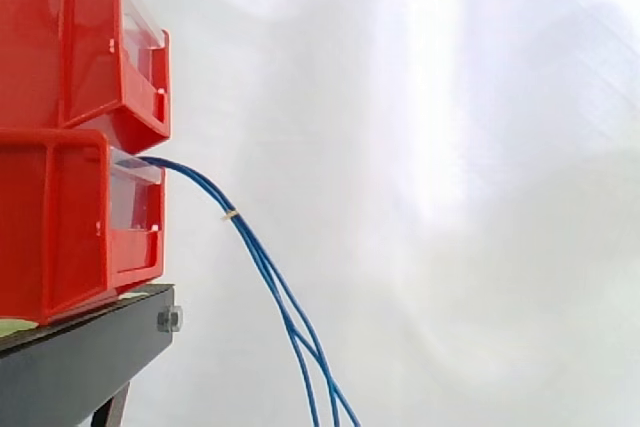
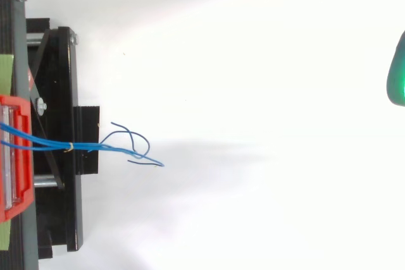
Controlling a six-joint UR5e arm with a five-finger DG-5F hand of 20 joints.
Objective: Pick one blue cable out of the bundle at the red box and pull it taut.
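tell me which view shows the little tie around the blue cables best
The side view: the pale tie shows clearly against the white curtain, wrapped round the blue cables a little way out from the lower red bin. The top view shows it as a small speck over the black stand.

I'm seeing red bins sitting on a black stand, blue cables trailing out. At the right edge, the hand is glowing green.
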